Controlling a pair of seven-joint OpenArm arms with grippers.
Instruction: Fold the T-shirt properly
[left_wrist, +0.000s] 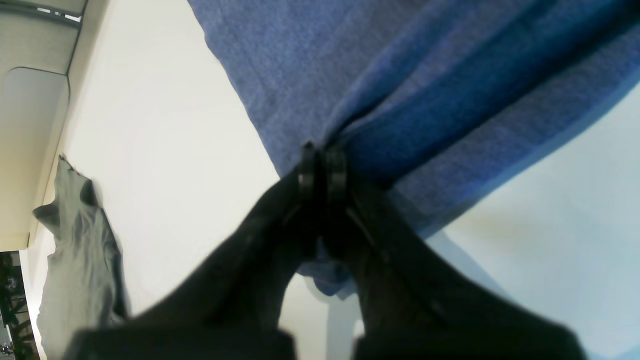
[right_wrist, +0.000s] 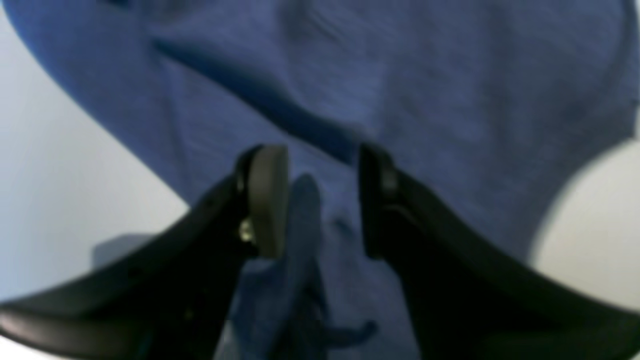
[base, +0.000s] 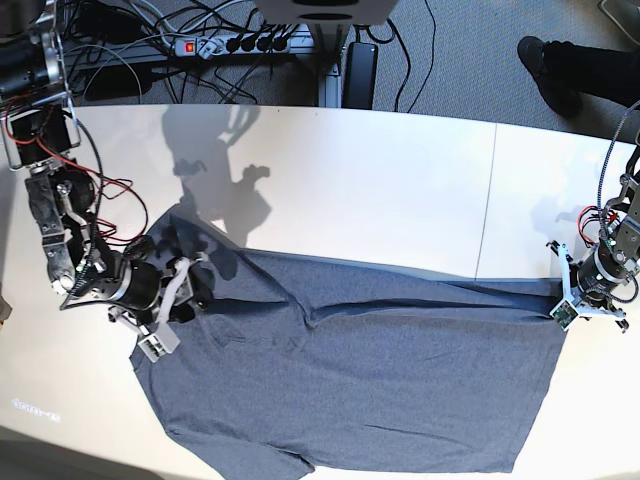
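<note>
The slate-blue T-shirt (base: 380, 390) lies spread across the front half of the white table (base: 380, 180), with a taut ridge running along its far edge. In the base view my left gripper (base: 562, 305) is at the shirt's far right corner. The left wrist view shows that gripper (left_wrist: 322, 165) shut on a pinch of the T-shirt (left_wrist: 425, 100), and the cloth fans away from the fingers. My right gripper (base: 195, 285) is over the shirt's left end. In its own view the right gripper (right_wrist: 322, 200) is open above the T-shirt (right_wrist: 400, 75), and a loose fold of cloth rises beside one pad.
A second grey garment (left_wrist: 80, 260) lies near the table's edge in the left wrist view. Behind the table, a power strip and cables (base: 240, 42) lie on the floor, and a person's shoe (base: 550, 60) shows at the back right. A seam (base: 487, 200) crosses the tabletop.
</note>
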